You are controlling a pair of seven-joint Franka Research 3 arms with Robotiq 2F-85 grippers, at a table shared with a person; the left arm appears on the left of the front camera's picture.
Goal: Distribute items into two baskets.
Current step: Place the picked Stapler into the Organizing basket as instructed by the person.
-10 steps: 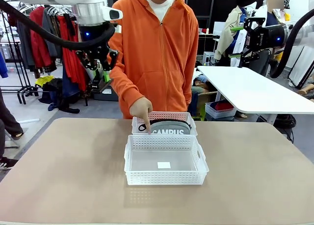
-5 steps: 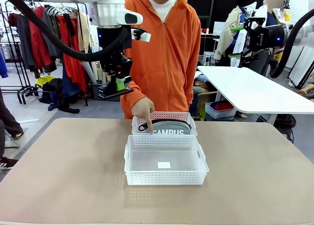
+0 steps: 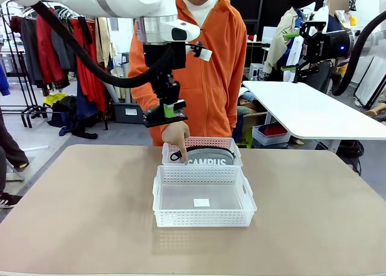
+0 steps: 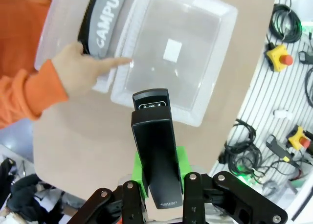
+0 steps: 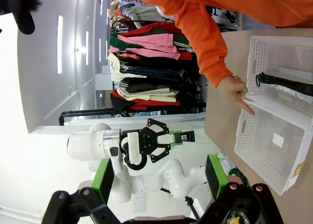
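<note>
My left gripper (image 3: 165, 114) hangs above the table's far side, shut on the small black stapler (image 3: 164, 111), just over the person's hand (image 3: 175, 135). In the left wrist view the stapler (image 4: 153, 150) sits between the green pads (image 4: 182, 161), above the near basket's (image 4: 222, 62) edge. The near, larger basket (image 3: 204, 219) holds nothing but a white sticker. Behind it, the far basket (image 3: 239, 157) holds the grey CAMPUS pouch (image 3: 208, 159) with its black strap. The person's finger points down at the two baskets' meeting rims. My right gripper (image 5: 159, 177) is open and holds nothing.
A person in an orange hoodie (image 3: 199, 65) stands at the far edge, close behind the baskets. My right arm (image 3: 329, 44) is raised at the far right. The brown tabletop (image 3: 78, 216) is bare to both sides of the baskets.
My left gripper has carried the stapler rightward and a bit lower, from the far left to just above the person's hand. The hand, baskets and right arm have not moved.
</note>
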